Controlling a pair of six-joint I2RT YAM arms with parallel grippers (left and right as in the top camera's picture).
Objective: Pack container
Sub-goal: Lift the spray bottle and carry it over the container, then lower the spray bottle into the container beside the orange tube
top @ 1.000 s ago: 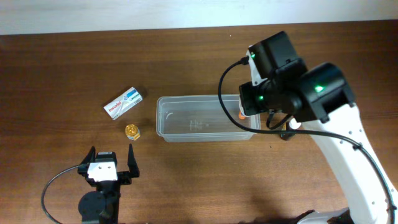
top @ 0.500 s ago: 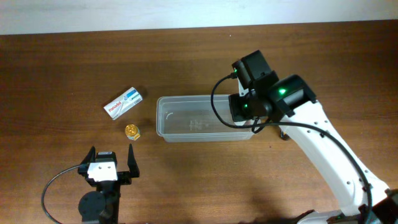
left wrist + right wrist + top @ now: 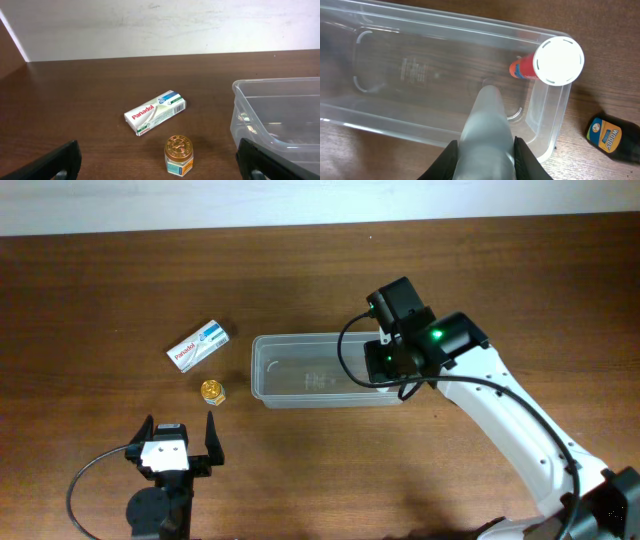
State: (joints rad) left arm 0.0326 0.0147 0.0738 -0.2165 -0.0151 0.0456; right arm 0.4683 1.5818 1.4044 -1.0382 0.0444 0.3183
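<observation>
The clear container (image 3: 300,340) lies in the middle of the table; it also shows in the right wrist view (image 3: 420,45) and the left wrist view (image 3: 280,95). My right gripper (image 3: 393,356) hangs over its right end, shut on a smooth silver-grey rounded object (image 3: 487,120) that points down into the tub. In the right wrist view the jaws (image 3: 485,152) clamp both of its sides. A white-capped orange bottle (image 3: 558,60) appears to stand inside the tub's right end. My left gripper (image 3: 178,442) is open and empty at the front left.
A white Panadol box (image 3: 199,345) and a small gold-lidded jar (image 3: 212,391) lie left of the container, both ahead of the left gripper (image 3: 158,150). A dark bottle with a yellow label (image 3: 610,137) lies on the table just past the container's right end.
My right arm has moved down, bringing the silver-grey object closer to the container's right end. The left arm and the loose items have not moved.
</observation>
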